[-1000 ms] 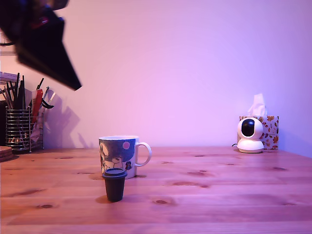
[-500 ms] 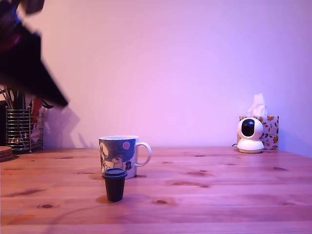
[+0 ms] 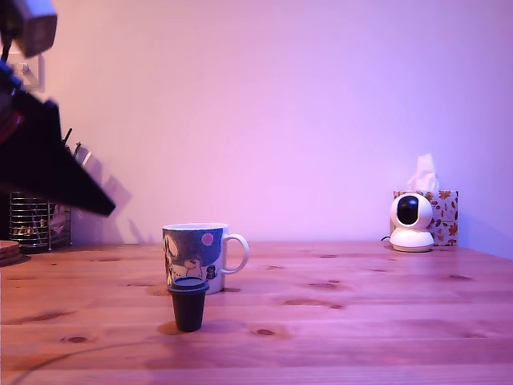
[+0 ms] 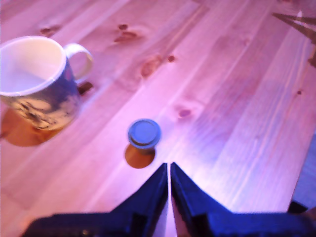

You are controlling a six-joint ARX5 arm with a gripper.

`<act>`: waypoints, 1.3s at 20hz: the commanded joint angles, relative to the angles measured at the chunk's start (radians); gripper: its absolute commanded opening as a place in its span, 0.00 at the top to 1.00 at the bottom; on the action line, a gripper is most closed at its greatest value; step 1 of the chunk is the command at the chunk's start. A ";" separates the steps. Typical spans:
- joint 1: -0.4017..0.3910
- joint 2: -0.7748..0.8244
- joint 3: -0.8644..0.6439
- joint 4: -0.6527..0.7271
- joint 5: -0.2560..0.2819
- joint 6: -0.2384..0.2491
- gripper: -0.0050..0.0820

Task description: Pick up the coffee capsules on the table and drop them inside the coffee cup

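A single capsule (image 3: 188, 303) stood on the desk (image 3: 361, 321), lid up. In the exterior view it looked almost black, a small tapered pod with a wider flat rim on top, shorter than the cup (image 3: 195, 256). From the wrist view its lid (image 4: 143, 133) showed as a blue disc. It sat just in front of the cup, at about 6 o'clock from it in the exterior view, near but seemingly not touching.

The cup was white inside with a white loop handle pointing to 3 o'clock in the exterior view. Its side carried a blue-grey picture with white figures and a pink dot. I could not see anything inside it in the wrist view, though the picture was blurred.

The gripper (image 4: 169, 170) hung above the desk with its two dark fingers pressed together, tips touching, holding nothing. It was apart from the capsule. In the exterior view the arm (image 3: 44, 160) was a dark shape at the far 9 o'clock edge.

A white camera (image 3: 410, 222) stood far off at 3 o'clock.
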 commanded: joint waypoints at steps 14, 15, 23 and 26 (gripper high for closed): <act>-0.005 0.025 -0.021 -0.012 -0.048 0.077 0.31; -0.005 0.043 -0.021 0.003 -0.047 0.081 0.31; -0.005 0.287 -0.021 0.198 -0.015 0.083 0.31; -0.004 0.364 -0.021 0.296 0.014 0.083 0.31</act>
